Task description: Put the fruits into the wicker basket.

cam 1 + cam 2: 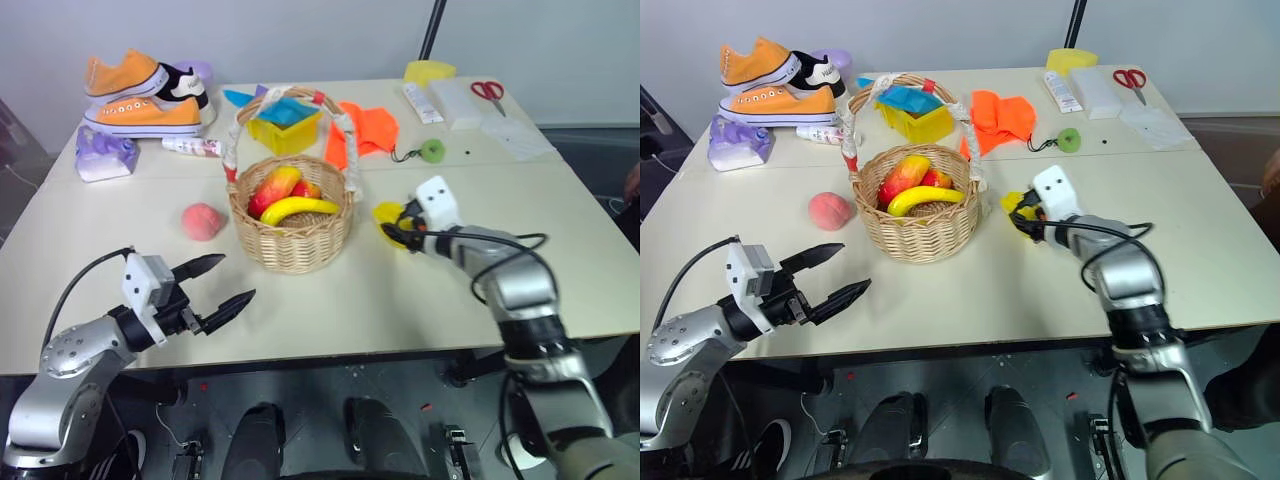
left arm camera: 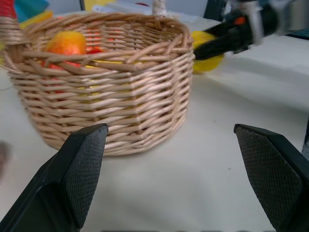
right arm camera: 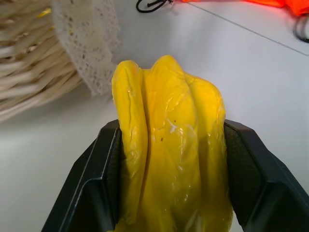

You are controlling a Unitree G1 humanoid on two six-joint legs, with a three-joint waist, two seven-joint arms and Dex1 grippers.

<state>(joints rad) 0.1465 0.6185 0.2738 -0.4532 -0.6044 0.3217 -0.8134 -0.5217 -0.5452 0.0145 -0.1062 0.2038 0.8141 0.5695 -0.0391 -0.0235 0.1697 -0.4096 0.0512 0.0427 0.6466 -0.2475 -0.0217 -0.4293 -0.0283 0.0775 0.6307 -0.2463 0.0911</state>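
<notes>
- The right pincer (image 1: 398,228) has its two black fingers (image 3: 94,179) pressed against both flanks of the glossy yellow ridged fruit (image 3: 171,145), pinching it just beside the wicker basket (image 1: 292,240), on the side near the handle's foot.
- Risk one: the fruit's skin is slick and ribbed, so it could squirt out from between the fingers as it is lifted and roll across the tabletop (image 1: 330,310).
- Risk two: the tall white-wrapped handle (image 1: 233,140) arches over the bowl, and its lacy foot stands right next to the held fruit (close enough to snag); a carry that is too low could catch the handle or rim and tip or shove the basket.
- Risk three: the basket already holds the banana (image 1: 298,208) and the mango (image 1: 274,188), so a drop near the rim may bounce out.
- The pink-red peach (image 1: 201,221) lies on the tabletop just beside the basket's left side, forward of the left pincer (image 1: 228,283).
- That left pincer hangs spread wide and empty, pointing towards the basket, apart from it.
</notes>
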